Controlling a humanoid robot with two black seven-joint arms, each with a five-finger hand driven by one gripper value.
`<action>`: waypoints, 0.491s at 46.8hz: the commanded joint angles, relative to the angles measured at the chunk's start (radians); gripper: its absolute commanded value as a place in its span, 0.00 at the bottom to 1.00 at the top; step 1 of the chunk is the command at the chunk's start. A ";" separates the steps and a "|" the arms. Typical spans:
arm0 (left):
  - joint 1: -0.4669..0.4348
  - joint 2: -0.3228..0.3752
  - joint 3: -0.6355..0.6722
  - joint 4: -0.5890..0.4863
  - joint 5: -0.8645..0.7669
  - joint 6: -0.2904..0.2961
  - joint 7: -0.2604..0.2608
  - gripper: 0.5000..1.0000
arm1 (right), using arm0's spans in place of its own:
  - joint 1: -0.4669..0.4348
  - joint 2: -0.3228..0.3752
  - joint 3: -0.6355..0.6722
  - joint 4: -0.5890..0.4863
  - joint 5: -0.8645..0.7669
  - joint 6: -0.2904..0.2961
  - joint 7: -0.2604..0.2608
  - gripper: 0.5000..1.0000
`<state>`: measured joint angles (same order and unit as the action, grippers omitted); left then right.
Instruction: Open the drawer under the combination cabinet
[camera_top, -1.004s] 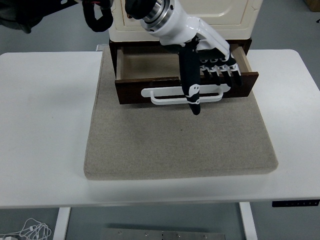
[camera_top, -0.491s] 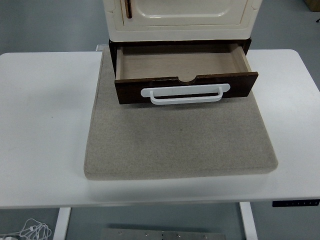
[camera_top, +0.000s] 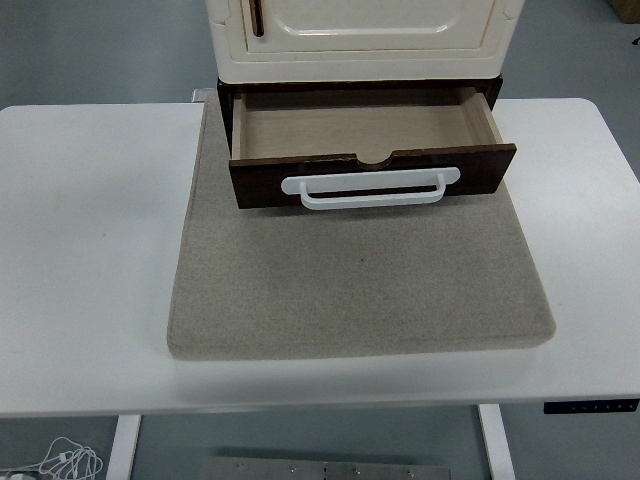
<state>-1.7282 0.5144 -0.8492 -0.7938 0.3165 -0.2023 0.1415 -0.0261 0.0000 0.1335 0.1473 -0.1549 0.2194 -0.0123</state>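
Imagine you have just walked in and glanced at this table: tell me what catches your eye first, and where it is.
The dark brown drawer stands pulled open at the table's far middle, empty, with a white handle across its front. Above it sits the cream cabinet, its door closed. Both rest on the far end of a grey felt mat covering the white table's centre.

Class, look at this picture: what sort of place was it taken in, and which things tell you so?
Probably a robotics lab or test workspace, not a home. A small cream cabinet with its dark drawer pulled open sits staged on a grey mat on a white desk, with loose cables on the bare floor.
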 joint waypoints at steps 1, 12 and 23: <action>0.028 0.022 -0.002 0.050 -0.033 0.021 -0.032 1.00 | 0.000 0.000 0.000 0.000 0.000 0.000 0.000 0.85; 0.094 0.039 -0.008 0.200 -0.174 0.112 -0.063 1.00 | 0.000 0.000 0.000 0.000 0.000 0.000 0.000 0.85; 0.177 0.019 0.001 0.380 -0.346 0.119 -0.062 1.00 | 0.000 0.000 0.000 0.000 0.000 0.000 0.000 0.85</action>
<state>-1.5863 0.5406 -0.8473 -0.4401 0.0075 -0.0754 0.0781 -0.0258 0.0000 0.1335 0.1473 -0.1549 0.2194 -0.0122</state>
